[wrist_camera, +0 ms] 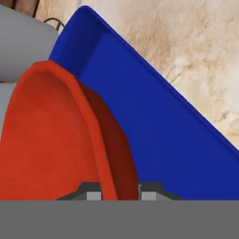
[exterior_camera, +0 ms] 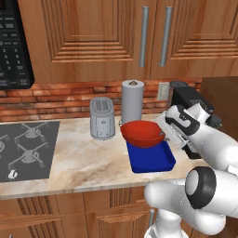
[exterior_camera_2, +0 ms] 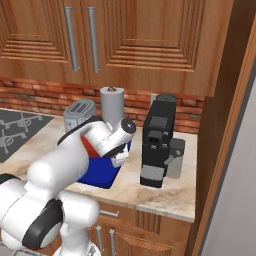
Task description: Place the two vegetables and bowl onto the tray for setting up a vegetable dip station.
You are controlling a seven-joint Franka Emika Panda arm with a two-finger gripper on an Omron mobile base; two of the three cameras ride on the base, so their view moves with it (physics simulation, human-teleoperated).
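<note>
Above the blue tray (exterior_camera: 153, 163), my gripper (wrist_camera: 120, 193) pinches the red bowl (exterior_camera: 142, 133) by its rim; I should level it, lower gently, then release.

A pale marbled stone counter (exterior_camera: 83, 162) runs along a red brick wall; a grey stovetop panel with light grey grates (exterior_camera: 25, 148) is set in its left end; a silver toaster (exterior_camera: 102, 118) stands at the far side, just left of an upright grey paper-towel roll (exterior_camera: 132, 101); a deep blue rectangular tray (exterior_camera: 153, 159) lies near the front edge; a black coffee machine (exterior_camera_2: 159, 140) stands at the right end.
</note>
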